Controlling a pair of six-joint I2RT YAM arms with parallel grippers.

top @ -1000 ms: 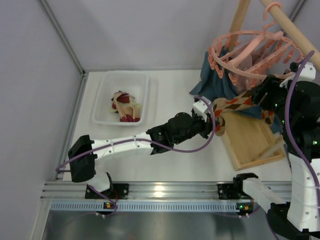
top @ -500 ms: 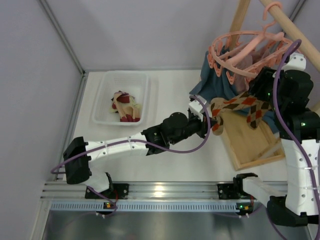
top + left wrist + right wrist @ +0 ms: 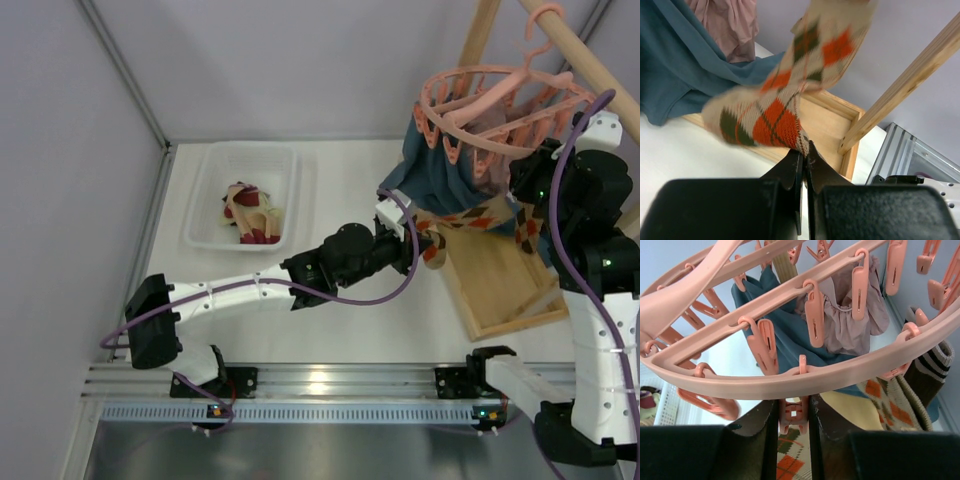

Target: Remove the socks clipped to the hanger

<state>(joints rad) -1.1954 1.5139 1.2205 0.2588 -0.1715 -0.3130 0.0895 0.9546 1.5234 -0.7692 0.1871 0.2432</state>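
Note:
The salmon-pink round hanger (image 3: 500, 95) hangs from a wooden pole at the back right. An argyle sock (image 3: 478, 216) in beige, orange and dark green stretches from a hanger clip down to my left gripper (image 3: 420, 243), which is shut on its toe end (image 3: 775, 120). In the left wrist view the jaws (image 3: 804, 148) pinch the knit edge. My right gripper (image 3: 793, 412) is under the outer ring (image 3: 790, 380), its fingers pressed on both sides of a pink clip (image 3: 793, 416). A dark striped sock (image 3: 932, 365) hangs beside it.
A teal-blue cloth (image 3: 440, 165) and a dusty-pink garment (image 3: 850, 325) also hang from the hanger. A wooden tray base (image 3: 505, 285) lies below it. A white basket (image 3: 215, 160) at the back left holds several removed socks (image 3: 252, 213).
My right gripper moved to the hanger's rim and closed on a clip. The argyle sock dropped lower and stretched flatter. My left gripper shifted slightly left, still holding the sock.

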